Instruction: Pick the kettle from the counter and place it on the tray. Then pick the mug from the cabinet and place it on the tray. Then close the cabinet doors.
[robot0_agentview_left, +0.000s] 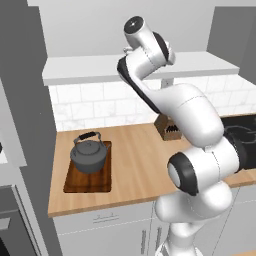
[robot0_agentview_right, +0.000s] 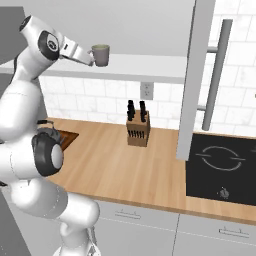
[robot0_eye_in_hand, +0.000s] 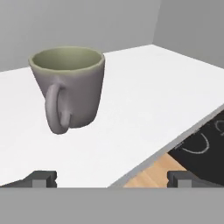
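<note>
Grey-green and pale at the rim, the mug (robot0_eye_in_hand: 70, 87) stands upright on the white shelf (robot0_eye_in_hand: 144, 105) of the cabinet (robot0_agentview_left: 140, 67), its handle turned toward the hand camera. The claw (robot0_eye_in_hand: 111, 179) is spread to its full width with nothing between its two dark tips; the mug sits just ahead of it and toward its left tip, not touched by either. From the right base view the mug (robot0_agentview_right: 100, 54) shows at the front of the shelf with the hand of the arm (robot0_agentview_right: 30, 100) right beside it.

Below the shelf lies the wooden desk (robot0_agentview_left: 140, 165). On the desk, well to the left of the shelf's middle, rests the dark brown tray (robot0_agentview_left: 75, 182), and the dark grey kettle (robot0_agentview_left: 90, 155) stands on the tray at its far end, handle arched over the lid. A knife block (robot0_agentview_right: 138, 126) stands on the desk near the tiled wall, roughly under the shelf. Past the right end of the shelf, a black hob (robot0_agentview_right: 222, 170) is set into the desk. One cabinet door (robot0_agentview_right: 197, 75) hangs open, seen edge-on in the right base view, its long metal bar handle (robot0_agentview_right: 216, 75) on the side facing the hob.
</note>
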